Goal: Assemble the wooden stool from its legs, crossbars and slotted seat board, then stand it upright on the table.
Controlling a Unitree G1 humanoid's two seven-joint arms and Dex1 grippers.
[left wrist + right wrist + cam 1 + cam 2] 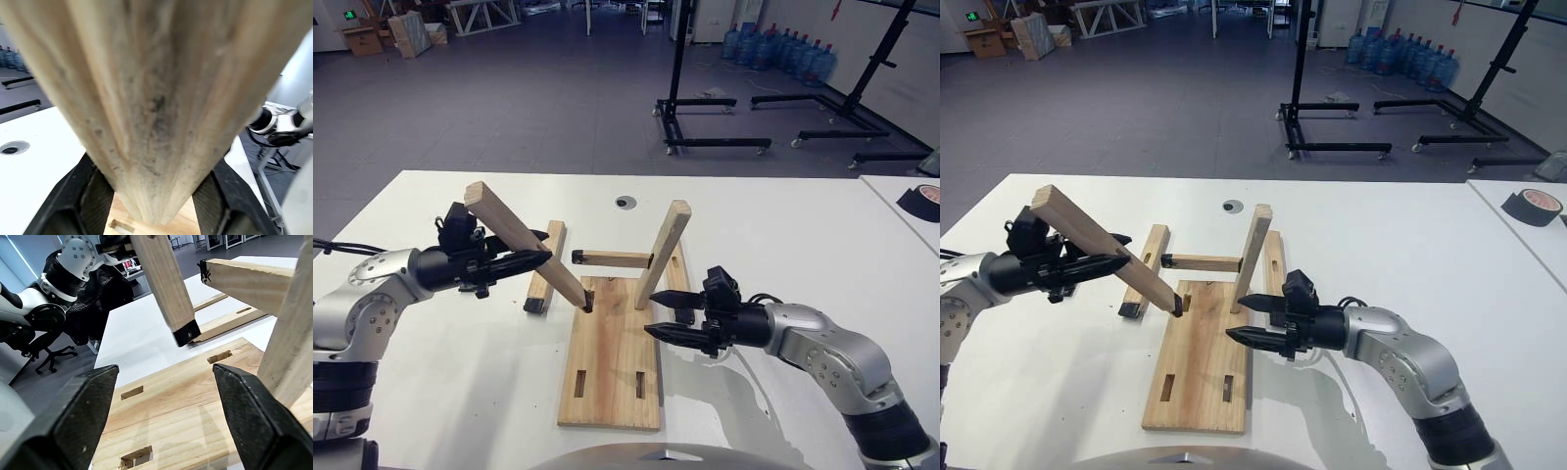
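Left claw (pixel 534 253): closed on a wooden leg (pixel 499 217), a black pad (pixel 93 200) pressed flat against each side. The leg is held slantwise, upper end high and out to the left. Its black-capped lower end points down at the far left corner of the seat board (pixel 612 377), close by a slot there. Cannot tell whether the tip is in the slot or just clear of it.

Right claw (pixel 650 314): wide open, nothing between the fingers (pixel 83 416). It hangs low over the board's right edge, pointing left across the wood.

Just beyond the right claw a second leg (pixel 666 250) stands on the board's far right corner, leaning a little to the right. A crossbar (pixel 617 259) is joined to it partway up and juts leftward, level, its black-tipped free end in the air near the held leg.

The seat board lies flat on the white table (pixel 783 225), slots facing up. A third leg (pixel 546 269) lies flat on the table left of the board's far end. Another slotted piece (pixel 1276 264) lies flat behind the standing leg.
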